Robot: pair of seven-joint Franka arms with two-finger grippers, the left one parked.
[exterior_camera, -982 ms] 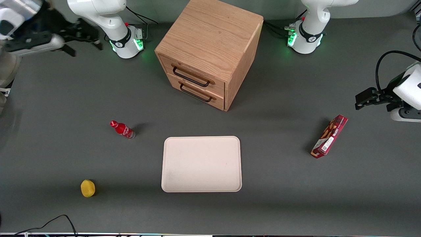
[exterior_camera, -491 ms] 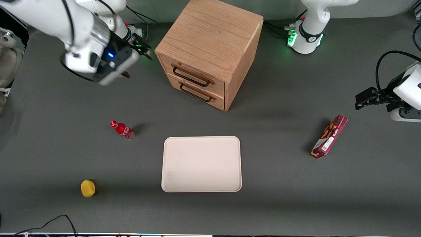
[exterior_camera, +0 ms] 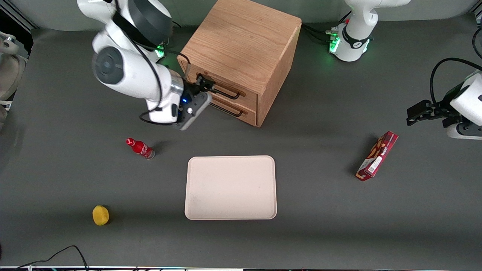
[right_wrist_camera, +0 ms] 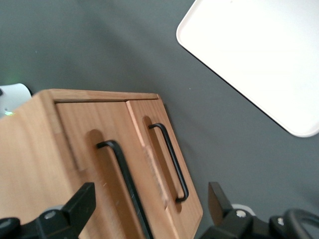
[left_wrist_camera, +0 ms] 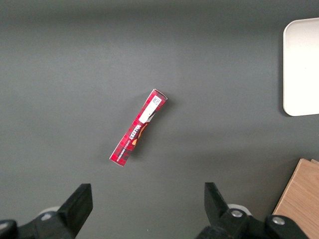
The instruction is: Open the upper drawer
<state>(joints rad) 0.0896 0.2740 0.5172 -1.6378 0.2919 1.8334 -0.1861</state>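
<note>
The oak cube cabinet (exterior_camera: pixel 241 41) stands at the back middle of the table. Its upper drawer (exterior_camera: pixel 246 98) is shut, with a thin black bar handle (exterior_camera: pixel 228 95). The matching bottom drawer (exterior_camera: pixel 246 114) below it is shut too. My right gripper (exterior_camera: pixel 205 83) is open and hovers just in front of the upper drawer, at the end of its handle toward the working arm's base. In the right wrist view the gripper (right_wrist_camera: pixel 149 209) is open, its two fingers standing wide apart on either side of the upper handle (right_wrist_camera: pixel 124 184), clear of it; the bottom handle (right_wrist_camera: pixel 169 162) lies beside it.
A cream tray (exterior_camera: pixel 230 187) lies nearer the front camera than the cabinet. A red bottle (exterior_camera: pixel 140 148) and a yellow object (exterior_camera: pixel 100 215) lie toward the working arm's end. A red box (exterior_camera: pixel 377 156) lies toward the parked arm's end.
The right arm has swung in from the working arm's end of the table, and its gripper now sits in front of the upper drawer. The drawers have not moved.
</note>
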